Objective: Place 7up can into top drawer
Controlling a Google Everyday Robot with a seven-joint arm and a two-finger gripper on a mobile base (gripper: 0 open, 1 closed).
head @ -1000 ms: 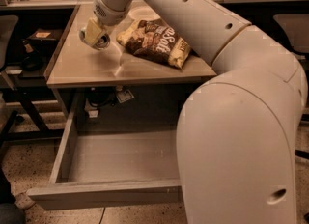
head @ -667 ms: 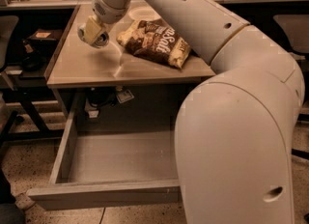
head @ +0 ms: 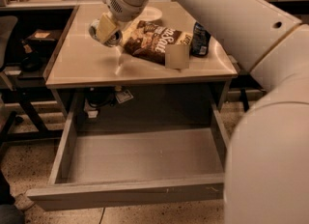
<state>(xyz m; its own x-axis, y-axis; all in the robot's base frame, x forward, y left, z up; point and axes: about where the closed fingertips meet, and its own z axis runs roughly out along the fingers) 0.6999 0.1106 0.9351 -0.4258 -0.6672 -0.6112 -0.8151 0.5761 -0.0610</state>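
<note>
My gripper (head: 107,31) is at the top left, above the left part of the desktop. It is shut on the 7up can (head: 98,29), a small pale can whose silver rim shows beside the fingers; most of the can is hidden by them. The can hangs a little above the desk surface and casts a shadow on it. The top drawer (head: 145,156) is pulled wide open below the desk, and its plain grey bottom is bare. Its flat front panel (head: 125,194) is nearest to me. The gripper is behind the drawer, over the desk rather than over the drawer opening.
A brown snack bag (head: 154,42) lies on the desk (head: 82,66) just right of the gripper. A dark blue can (head: 199,38) stands right of the bag. A white bowl (head: 148,13) sits behind. My large white arm fills the right side. A chair stands at the left.
The gripper with the can has shifted slightly to the right. The arm has swung aside, uncovering the dark blue can and the desk's right side. The drawer has not moved.
</note>
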